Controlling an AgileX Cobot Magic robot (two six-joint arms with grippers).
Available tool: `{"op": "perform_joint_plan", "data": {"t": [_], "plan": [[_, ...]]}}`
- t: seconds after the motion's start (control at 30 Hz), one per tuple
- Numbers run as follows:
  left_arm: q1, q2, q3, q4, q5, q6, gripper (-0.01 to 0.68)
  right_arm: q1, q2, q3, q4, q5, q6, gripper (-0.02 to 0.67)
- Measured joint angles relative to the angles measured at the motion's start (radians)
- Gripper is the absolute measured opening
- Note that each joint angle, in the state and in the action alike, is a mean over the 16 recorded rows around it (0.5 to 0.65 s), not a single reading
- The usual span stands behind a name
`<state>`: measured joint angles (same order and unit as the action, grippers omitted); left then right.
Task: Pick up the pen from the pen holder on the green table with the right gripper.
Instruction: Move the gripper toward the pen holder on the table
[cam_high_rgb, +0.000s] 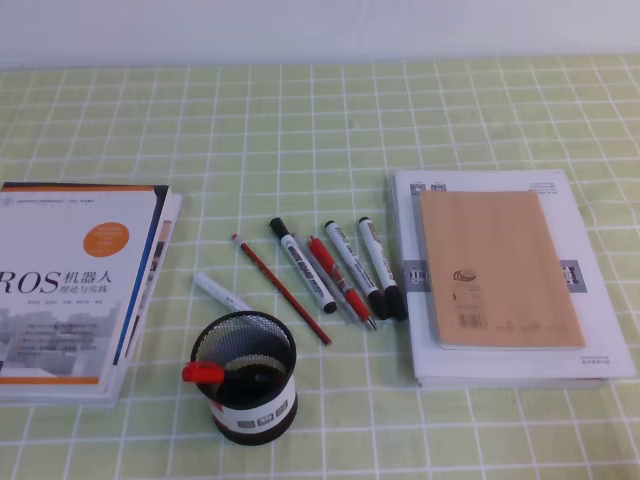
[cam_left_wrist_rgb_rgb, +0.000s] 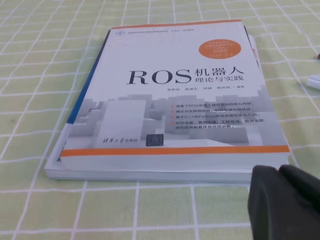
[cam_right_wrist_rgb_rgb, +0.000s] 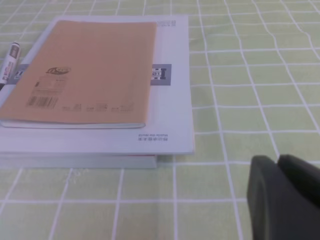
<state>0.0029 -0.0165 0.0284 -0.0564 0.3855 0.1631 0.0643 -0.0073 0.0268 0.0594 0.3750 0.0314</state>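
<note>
From the high view nothing is done: the pen (cam_high_rgb: 204, 372) leans in the pen holder (cam_high_rgb: 245, 377) on the green table (cam_high_rgb: 300, 120), with loose markers (cam_high_rgb: 340, 265) lying just behind. The left wrist view shows the ROS book (cam_left_wrist_rgb_rgb: 170, 100) and the left gripper (cam_left_wrist_rgb_rgb: 285, 200), whose jaw state I cannot tell. The right wrist view shows the right gripper (cam_right_wrist_rgb_rgb: 282, 197), jaws apparently closed and empty, beside the tan notebook (cam_right_wrist_rgb_rgb: 85, 70), far from the holder.

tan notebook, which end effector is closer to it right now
Right. The right end effector sits just off a corner of the white book under the tan notebook. The left end effector is by the ROS book, beyond the pens.
</note>
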Motion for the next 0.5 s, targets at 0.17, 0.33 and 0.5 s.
{"op": "perform_joint_plan", "data": {"t": [0.17, 0.33, 0.5], "plan": [[0.000, 0.000, 0.000, 0.000, 0.000, 0.000, -0.008, 0.000, 0.000, 0.000, 0.000, 0.000, 0.000, -0.013], [0.000, 0.000, 0.000, 0.000, 0.000, 0.000, -0.008, 0.000, 0.000, 0.000, 0.000, 0.000, 0.000, -0.012], [0.000, 0.000, 0.000, 0.000, 0.000, 0.000, -0.008, 0.000, 0.000, 0.000, 0.000, 0.000, 0.000, -0.012]]}}
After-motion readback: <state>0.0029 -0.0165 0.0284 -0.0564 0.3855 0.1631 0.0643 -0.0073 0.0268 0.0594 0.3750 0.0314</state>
